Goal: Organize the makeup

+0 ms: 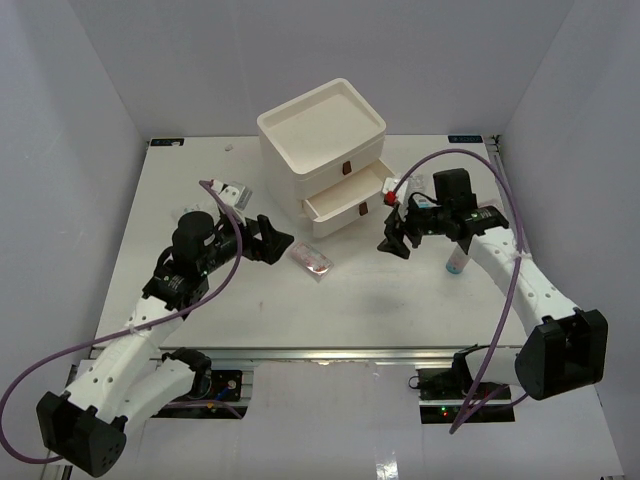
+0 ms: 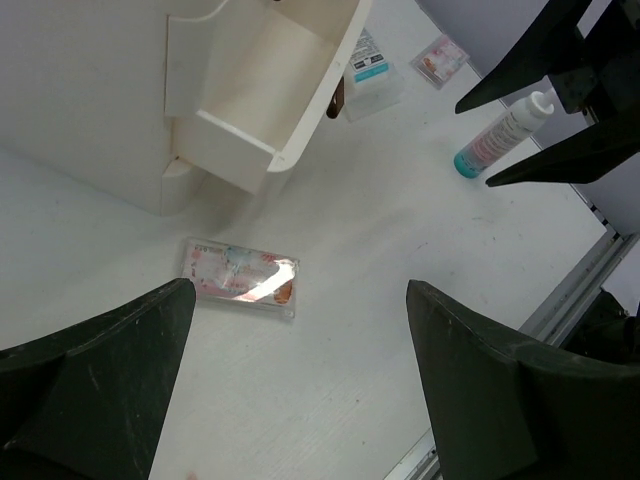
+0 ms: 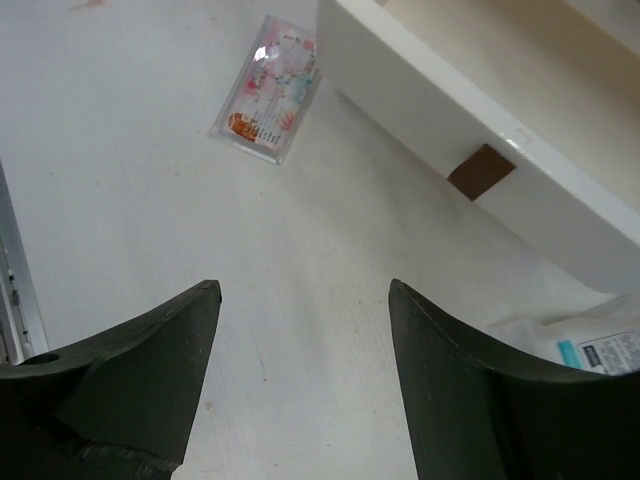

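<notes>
A flat clear case with pink inside (image 1: 311,260) (image 2: 240,277) (image 3: 270,88) lies on the table in front of the cream drawer box (image 1: 320,140). The box's bottom drawer (image 1: 345,205) (image 2: 270,90) (image 3: 480,110) is pulled out, and what shows of it is empty. My left gripper (image 1: 280,243) (image 2: 302,288) hovers open and empty just left of the case. My right gripper (image 1: 393,243) (image 3: 304,285) hangs open and empty to the case's right. A white-and-blue bottle (image 1: 456,262) (image 2: 500,135) lies beside the right arm. Clear packets (image 1: 405,183) (image 2: 372,72) (image 3: 590,345) sit right of the drawer.
Another small packet (image 1: 232,192) lies left of the drawer box, behind my left arm. A further pink-printed packet (image 2: 440,58) lies beyond the blue-printed ones. The table's near edge with its metal rail (image 1: 320,352) runs just below the arms.
</notes>
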